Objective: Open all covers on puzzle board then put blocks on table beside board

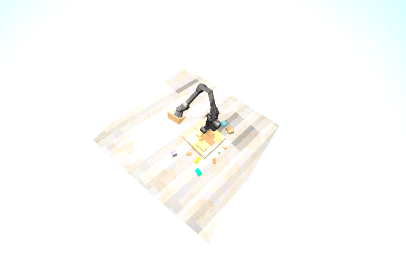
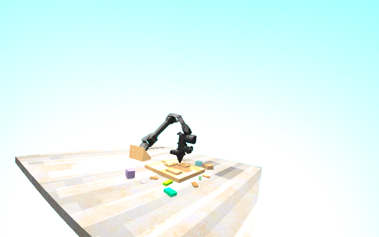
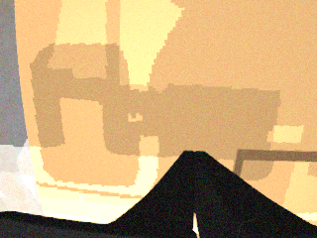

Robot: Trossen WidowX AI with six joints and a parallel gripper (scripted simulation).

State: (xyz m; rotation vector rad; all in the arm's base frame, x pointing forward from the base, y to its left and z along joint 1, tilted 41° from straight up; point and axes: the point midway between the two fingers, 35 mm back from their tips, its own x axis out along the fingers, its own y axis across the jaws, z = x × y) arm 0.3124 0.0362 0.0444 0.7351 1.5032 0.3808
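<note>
hand (image 1: 206,132) (image 2: 179,162) (image 3: 192,161): closed, nothing held | table (image 1: 167,179) (image 2: 111,206): pale, patchy planks | surroundings: white-to-cyan

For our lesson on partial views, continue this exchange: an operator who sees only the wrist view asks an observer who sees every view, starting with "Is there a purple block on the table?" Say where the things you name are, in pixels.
Observer: Yes, the purple block (image 1: 174,153) (image 2: 130,174) sits on the table, apart from the board (image 1: 191,141) (image 2: 160,173) (image 3: 89,205).

Operator: Which is nearer the board, the lime block or the turquoise one?

Observer: The lime block (image 1: 197,160) (image 2: 168,182); the turquoise block (image 1: 198,172) (image 2: 170,192) lies farther out.

Operator: And the blue block?

Observer: The blue block (image 1: 223,123) (image 2: 198,163) is near a brown block (image 1: 229,129) (image 2: 208,166), off the board.
</note>
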